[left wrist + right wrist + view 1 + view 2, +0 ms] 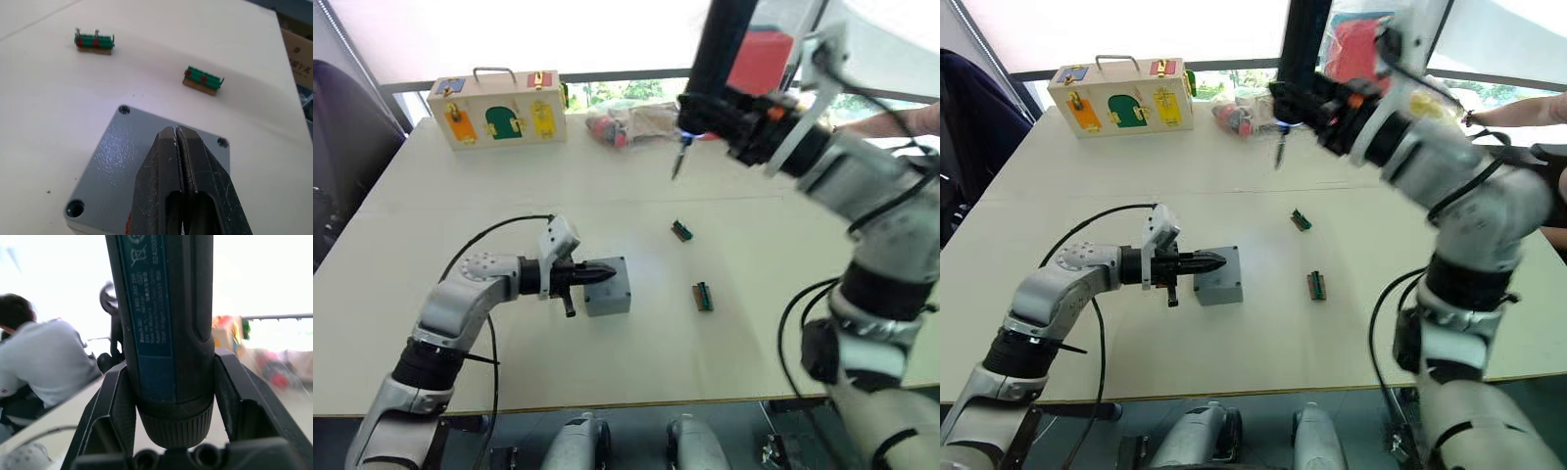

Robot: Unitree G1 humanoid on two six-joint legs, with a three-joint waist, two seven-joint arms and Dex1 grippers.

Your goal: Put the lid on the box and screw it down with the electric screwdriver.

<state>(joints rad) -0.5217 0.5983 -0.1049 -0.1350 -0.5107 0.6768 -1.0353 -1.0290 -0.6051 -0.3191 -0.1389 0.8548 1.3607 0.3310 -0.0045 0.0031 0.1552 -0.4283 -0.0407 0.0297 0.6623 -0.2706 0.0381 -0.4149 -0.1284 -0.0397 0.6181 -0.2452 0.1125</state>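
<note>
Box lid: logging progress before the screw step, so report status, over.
Left gripper shut, tips just above the lid, seated on the box. Right gripper shut on electric screwdriver, raised high over the table's far side. Two green blocks beside the box, clear of it.

Left claw [177, 147] closed; right claw [168, 396] raised

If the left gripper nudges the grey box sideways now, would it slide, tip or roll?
Probably slide: the box sits flat and squat on the smooth table. Tipping looks unlikely. Square faces won't roll.
</note>
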